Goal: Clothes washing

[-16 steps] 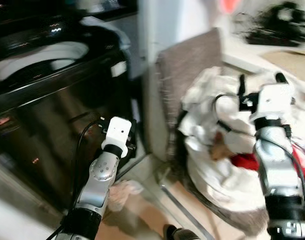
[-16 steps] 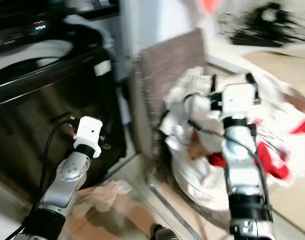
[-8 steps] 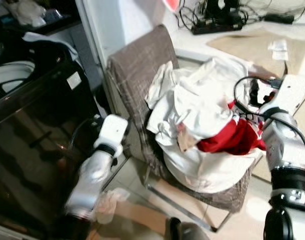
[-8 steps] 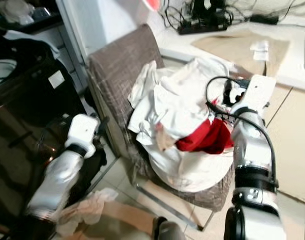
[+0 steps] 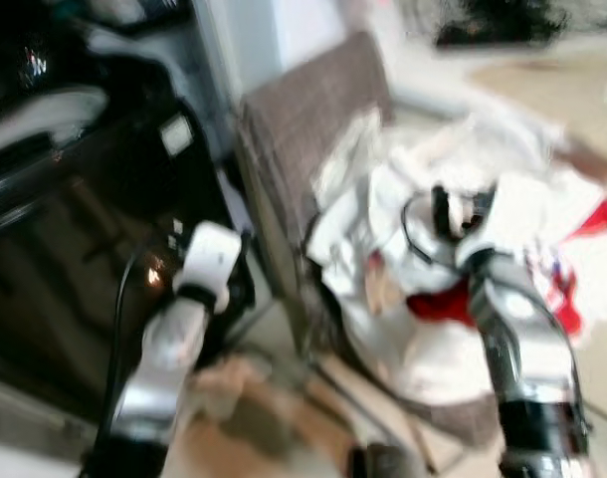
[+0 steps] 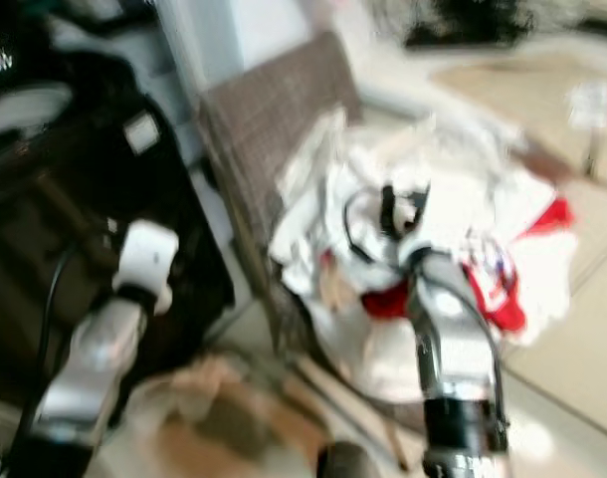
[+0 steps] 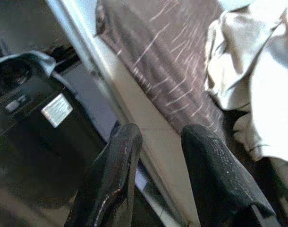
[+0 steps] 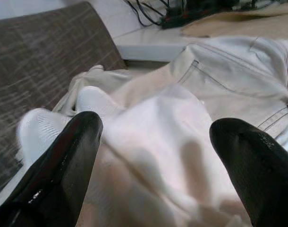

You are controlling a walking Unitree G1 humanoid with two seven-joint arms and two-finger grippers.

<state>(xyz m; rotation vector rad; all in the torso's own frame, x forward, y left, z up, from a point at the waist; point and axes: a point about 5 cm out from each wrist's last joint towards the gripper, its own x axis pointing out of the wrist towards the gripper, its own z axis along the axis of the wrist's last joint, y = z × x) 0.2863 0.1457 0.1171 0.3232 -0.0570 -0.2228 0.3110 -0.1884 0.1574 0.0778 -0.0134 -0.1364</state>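
A heap of white clothes (image 5: 403,189) with a red garment (image 5: 438,304) lies on a brown woven chair (image 5: 303,110). My right gripper (image 8: 158,127) hovers just over the white clothes, open wide, with nothing between its fingers (image 8: 63,156). In the blurred head view the same right gripper (image 5: 458,209) is above the middle of the heap. The black washing machine (image 5: 75,219) stands to the left. My left gripper (image 7: 160,135) is open and empty, low between the machine and the chair back (image 7: 172,61). The left arm (image 5: 184,319) reaches forward there.
A pinkish cloth (image 5: 224,383) lies on the floor below the left arm. A pale wall edge (image 7: 111,94) runs between the machine and the chair. Cables and a power strip (image 5: 493,20) sit at the far right, beside a beige mat (image 5: 552,75).
The head camera has swung and the picture is blurred. My right gripper has moved from the right edge of the heap to over its middle. The left arm stays low by the machine.
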